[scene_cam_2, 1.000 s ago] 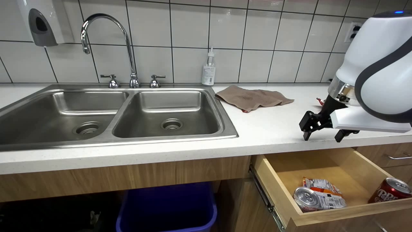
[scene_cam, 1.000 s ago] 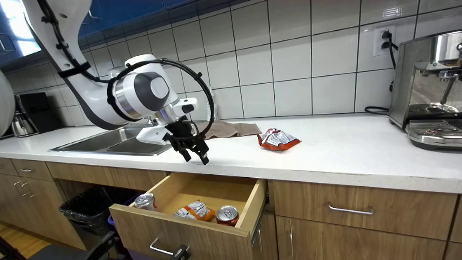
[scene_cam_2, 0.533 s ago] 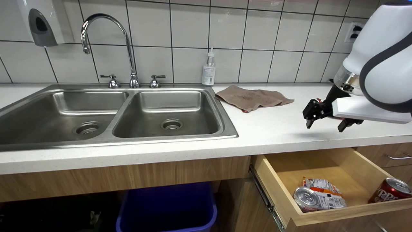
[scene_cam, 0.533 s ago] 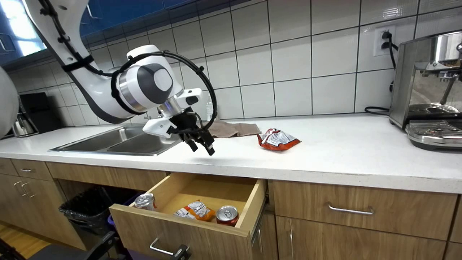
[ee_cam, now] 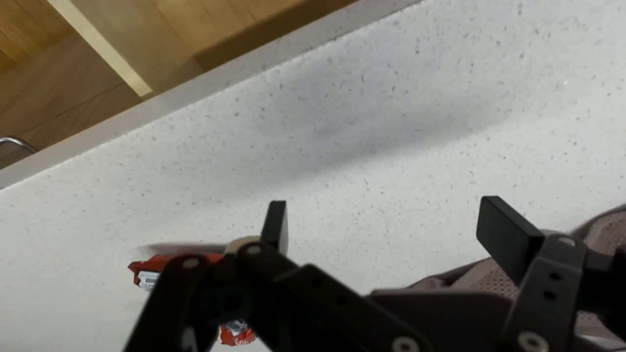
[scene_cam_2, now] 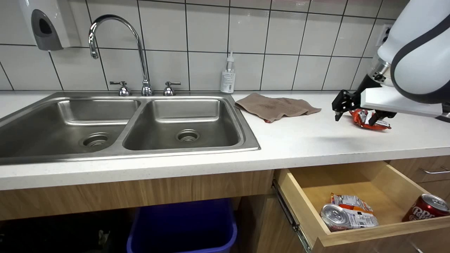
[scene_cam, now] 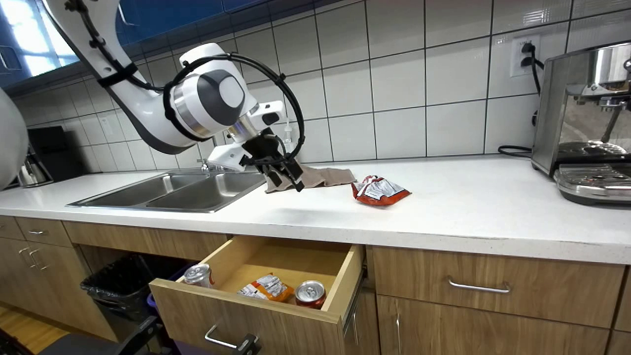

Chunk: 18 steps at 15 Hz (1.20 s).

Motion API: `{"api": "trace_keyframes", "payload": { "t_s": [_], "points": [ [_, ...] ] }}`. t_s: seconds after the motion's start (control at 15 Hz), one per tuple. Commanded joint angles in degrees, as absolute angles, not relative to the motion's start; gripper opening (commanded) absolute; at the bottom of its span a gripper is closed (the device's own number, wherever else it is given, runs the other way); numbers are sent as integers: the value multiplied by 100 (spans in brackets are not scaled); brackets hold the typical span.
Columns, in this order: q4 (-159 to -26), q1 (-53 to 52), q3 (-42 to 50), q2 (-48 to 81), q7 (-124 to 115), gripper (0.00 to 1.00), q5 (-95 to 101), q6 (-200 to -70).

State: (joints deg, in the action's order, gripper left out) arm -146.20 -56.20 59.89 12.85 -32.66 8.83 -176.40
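My gripper (scene_cam: 287,183) is open and empty, raised above the white counter (scene_cam: 453,207). It also shows in an exterior view (scene_cam_2: 355,119) and in the wrist view (ee_cam: 386,222). Nearest are a brown cloth (scene_cam: 328,176) and a red snack bag (scene_cam: 379,192), which lie on the counter. In an exterior view the bag (scene_cam_2: 358,117) is partly hidden behind a finger. In the wrist view the bag (ee_cam: 146,266) is mostly covered by the gripper. The open drawer (scene_cam: 236,301) below holds a silver-topped can (scene_cam: 198,276), an orange snack bag (scene_cam: 271,287) and a dark red can (scene_cam: 310,294).
A double steel sink (scene_cam_2: 251,140) with a faucet (scene_cam_2: 140,52) stands beside the cloth. A pump bottle (scene_cam_2: 228,77) is at the wall. An espresso machine (scene_cam: 591,123) stands on the counter. A black-lined bin (scene_cam: 118,281) and a blue bin (scene_cam_2: 182,225) are below.
My gripper has risen from close to the counter's front edge and moved back toward the wall, staying open. More of the red bag shows behind it. The drawer and its contents have not moved.
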Motion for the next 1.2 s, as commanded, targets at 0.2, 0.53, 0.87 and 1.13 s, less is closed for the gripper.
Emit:
{"api": "trace_keyframes", "payload": {
  "t_s": [0.2,0.53,0.87,1.13],
  "points": [
    [-14056,-5609,6246,1483,-3509,100,710,-17571],
    [-13715,-5324,6150,1646,-3501,100,386,-17493],
    [-13336,-4840,5943,1945,-3485,100,24,-17404],
    [-12943,-4291,5619,2251,-3460,100,-262,-17308]
  ]
}}
